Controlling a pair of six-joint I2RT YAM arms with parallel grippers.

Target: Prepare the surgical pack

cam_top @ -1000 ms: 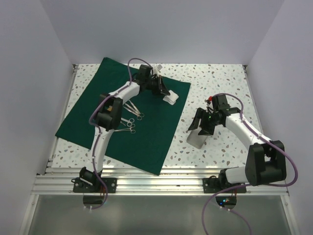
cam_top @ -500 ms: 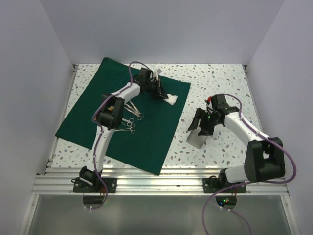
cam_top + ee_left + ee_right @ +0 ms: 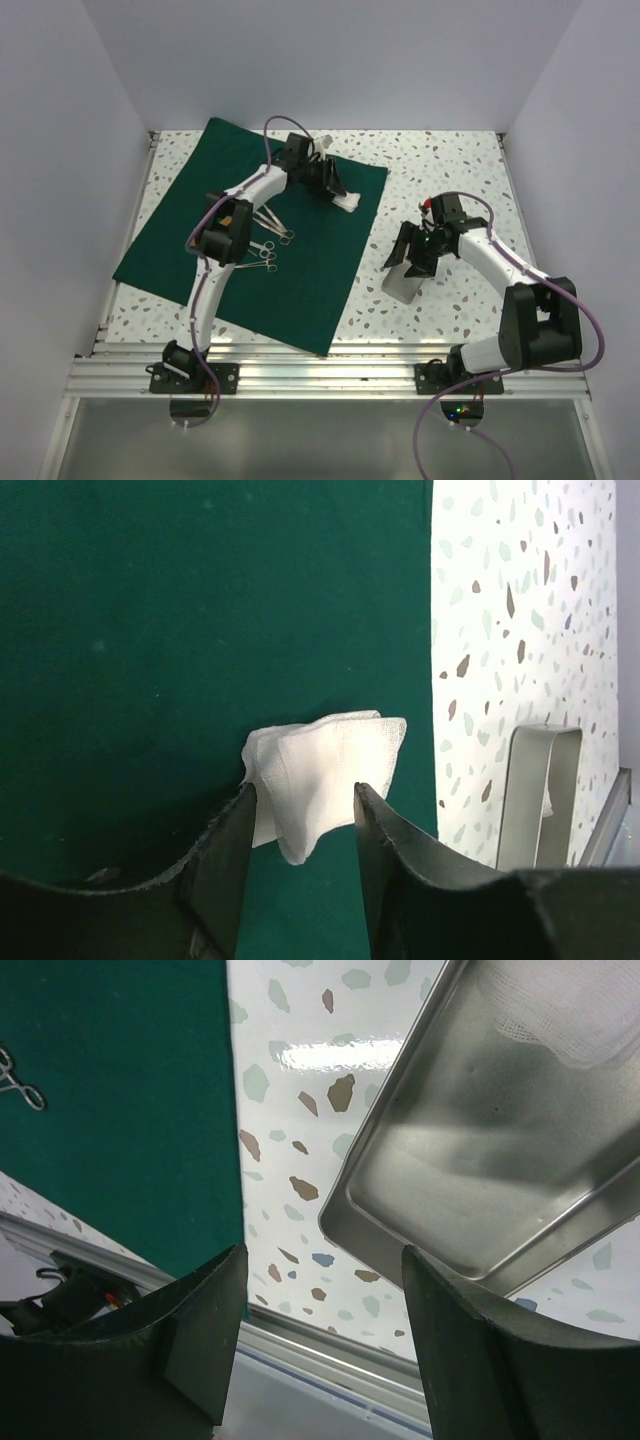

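White gauze (image 3: pixel 330 765) sits on green drape (image 3: pixel 150 630) between the left hand's (image 3: pixel 305 792) parted fingers (image 3: pixel 225 860), right hand (image 3: pixel 322 1255) spread wide over steel tray (image 3: pixel 470 1160).

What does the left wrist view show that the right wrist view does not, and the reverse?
Left wrist only: a white gauze square lying on the green cloth. Right wrist only: the inside of the steel tray with a gauze piece in one corner, instrument finger rings, and a metal rail. Both: the cloth, the speckled table, the tray.
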